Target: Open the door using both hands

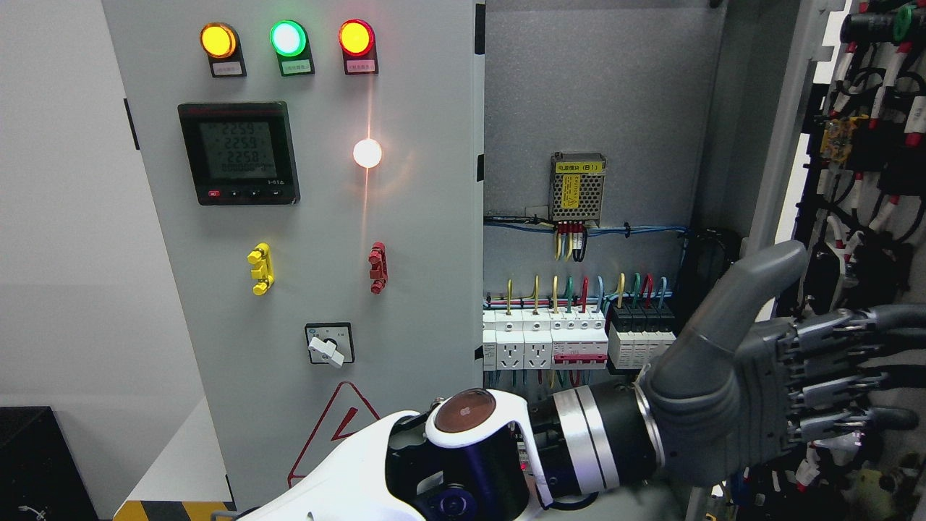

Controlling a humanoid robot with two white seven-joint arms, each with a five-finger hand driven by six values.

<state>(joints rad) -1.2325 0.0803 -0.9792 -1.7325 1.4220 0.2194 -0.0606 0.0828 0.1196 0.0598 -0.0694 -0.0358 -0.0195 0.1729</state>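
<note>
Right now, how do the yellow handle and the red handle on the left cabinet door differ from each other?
The yellow handle sits left of the red handle, below the meter. The yellow handle looks broader and brighter, while the red handle looks narrower and darker. The red handle lies nearer the door's right edge, under a bright glare spot; the yellow handle is clear of it. Both stand upright at about the same height on the left door.

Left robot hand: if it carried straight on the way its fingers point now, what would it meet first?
Probably the opened right door. The left robot hand points right, fingers at that door's edge, with wiring behind. Depth is unclear, so contact may already exist.
</note>
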